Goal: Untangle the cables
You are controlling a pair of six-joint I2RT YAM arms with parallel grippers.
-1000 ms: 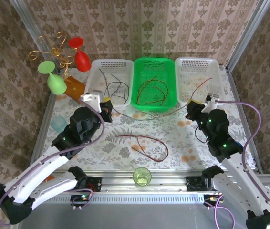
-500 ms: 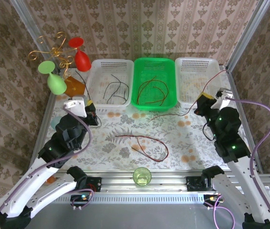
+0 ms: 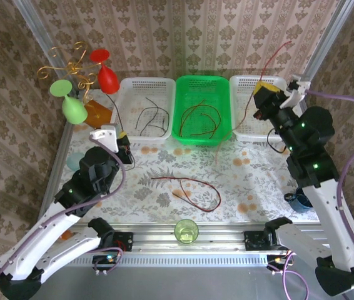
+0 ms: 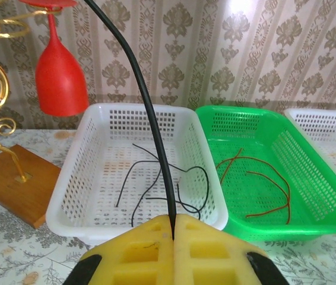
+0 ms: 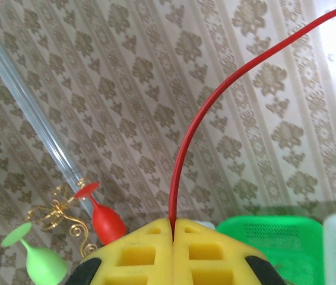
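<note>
Left gripper [image 3: 125, 142] has its yellow pads squeezed together on a black cable [image 4: 150, 113] — it comes straight up out of the pinch and curves past the hanging red wine glass [image 4: 58, 77]. Right gripper [image 3: 263, 100], up over the right-hand white basket [image 3: 252, 79], is clamped the same way on a red cable [image 5: 197, 119], which arcs overhead and also trails down toward the table [image 3: 152, 164]. More black cables [image 3: 152, 119] lie in the left white basket [image 3: 146, 80] and red cables [image 3: 199, 119] in the green basket [image 3: 202, 78]. A red-and-dark tangle [image 3: 192, 187] sits mid-table, near a green cup [image 3: 186, 231].
</note>
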